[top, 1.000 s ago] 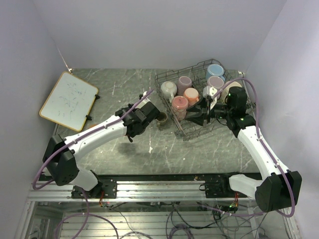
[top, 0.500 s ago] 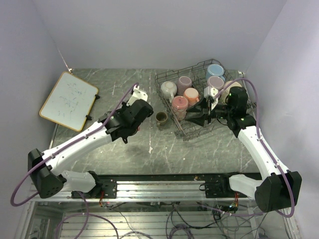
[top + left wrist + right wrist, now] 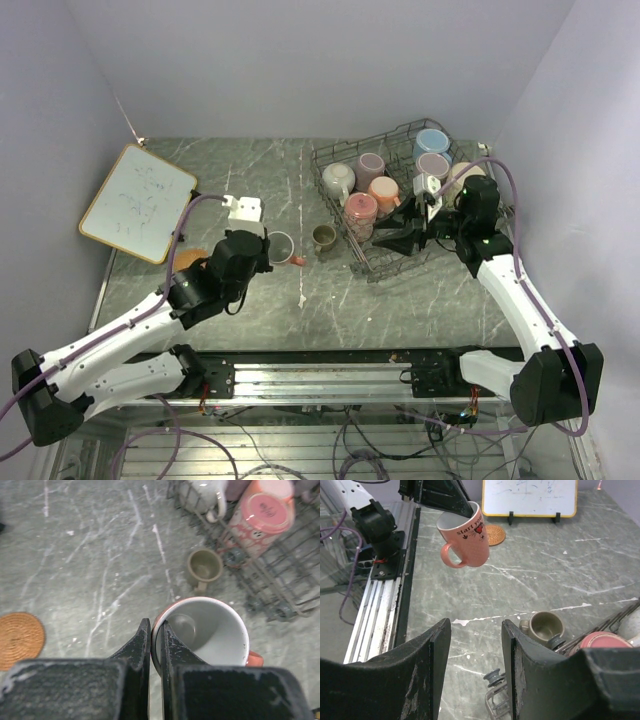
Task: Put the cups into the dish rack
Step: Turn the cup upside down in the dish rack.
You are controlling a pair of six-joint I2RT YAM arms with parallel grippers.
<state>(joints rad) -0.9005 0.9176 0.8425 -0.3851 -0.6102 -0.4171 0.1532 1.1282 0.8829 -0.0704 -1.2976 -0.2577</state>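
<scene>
With left fingers (image 3: pixel 139 652) pinching the pink mug (image 3: pixel 205 630) by its rim, holding it above the bench (image 3: pixel 250 170), left of centre in the overhead view. With right fingers (image 3: pixel 422 675) spread and idle by the dish rack (image 3: pixel 372 262) at upper right. Mid-carry, seemingly: next calls for swinging right to a free tine slot, clearing the olive mug (image 3: pixel 323 237).

Your left arm has swung away from the dish rack (image 3: pixel 320 170). A second ago the left tool (image 3: pixel 155 630) crowded the small olive mug (image 3: pixel 323 237) at the rack's near-left side. It now sits further left and nearer the bases, with the elbow folded low toward the near-left corner of the desk (image 3: pixel 260 180). The olive mug, half covered then, stands in full view on the desk. A pink mug (image 3: pixel 466 535), unseen in the earlier views, hangs off the desk with its rim pinched between the tool's fingers. A cork coaster (image 3: pixel 189 260), hidden under the arm before, shows left of the tool.
</scene>
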